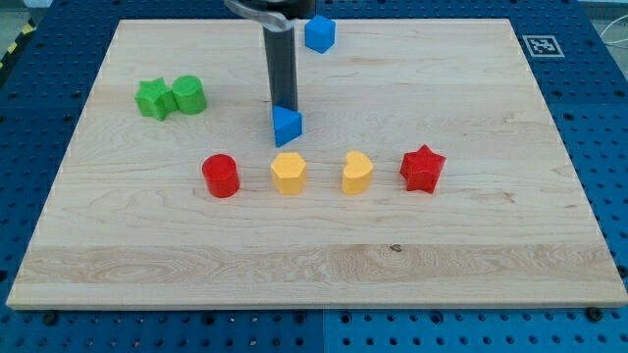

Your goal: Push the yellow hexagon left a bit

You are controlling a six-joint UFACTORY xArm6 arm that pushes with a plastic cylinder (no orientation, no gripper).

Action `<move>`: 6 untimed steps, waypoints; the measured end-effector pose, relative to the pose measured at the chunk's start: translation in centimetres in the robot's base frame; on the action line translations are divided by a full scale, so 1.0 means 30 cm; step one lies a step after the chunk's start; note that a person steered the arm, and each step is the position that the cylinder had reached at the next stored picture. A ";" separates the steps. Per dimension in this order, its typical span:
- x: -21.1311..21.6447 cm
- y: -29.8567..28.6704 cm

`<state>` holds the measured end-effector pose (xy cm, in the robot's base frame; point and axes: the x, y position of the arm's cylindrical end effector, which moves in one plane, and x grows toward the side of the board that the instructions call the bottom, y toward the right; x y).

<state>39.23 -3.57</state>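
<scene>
Your tip (283,106) sits at the top edge of the blue triangle block (287,126), just above the yellow hexagon (288,174). The hexagon is mid-counter (491,275), between the red cylinder (221,176) and the yellow heart (357,173); red star (423,169) at the row's right end. No fingers on this rod, so nothing to report there.

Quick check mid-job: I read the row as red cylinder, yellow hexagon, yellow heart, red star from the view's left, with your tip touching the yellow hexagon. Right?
Not quite. In the camera view my tip is at the blue triangular block, above the yellow hexagon, not touching the hexagon. The row is as you read it: red cylinder, yellow hexagon, yellow heart, red star.
</scene>
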 end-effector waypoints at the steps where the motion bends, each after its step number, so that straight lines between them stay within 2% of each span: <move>1: 0.064 0.018; 2: 0.097 0.107; 3: 0.194 0.136; 4: 0.258 0.092; 6: 0.255 0.059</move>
